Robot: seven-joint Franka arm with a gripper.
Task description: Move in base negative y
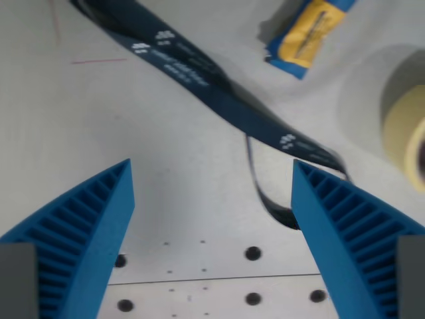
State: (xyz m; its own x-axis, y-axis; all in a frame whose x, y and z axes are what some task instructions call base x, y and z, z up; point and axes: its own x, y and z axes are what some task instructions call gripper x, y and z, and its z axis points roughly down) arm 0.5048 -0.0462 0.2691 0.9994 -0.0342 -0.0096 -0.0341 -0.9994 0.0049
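Note:
My gripper (212, 174) is open and empty, with its two blue ribbed fingers (86, 226) wide apart at the bottom of the wrist view. It hovers above a grey table (99, 119). A dark blue lanyard (199, 76) with white logos runs diagonally from the top left to the right finger, where its thin loop (262, 193) curls down beside the fingertip. Nothing lies between the fingers.
A blue and yellow packet (307, 33) lies at the top right. A roll of pale yellow tape (405, 123) stands at the wrist view's right edge, blurred. Several bolt holes (252, 253) and a plate seam mark the table near the bottom. A faint red line (98, 61) is at the upper left.

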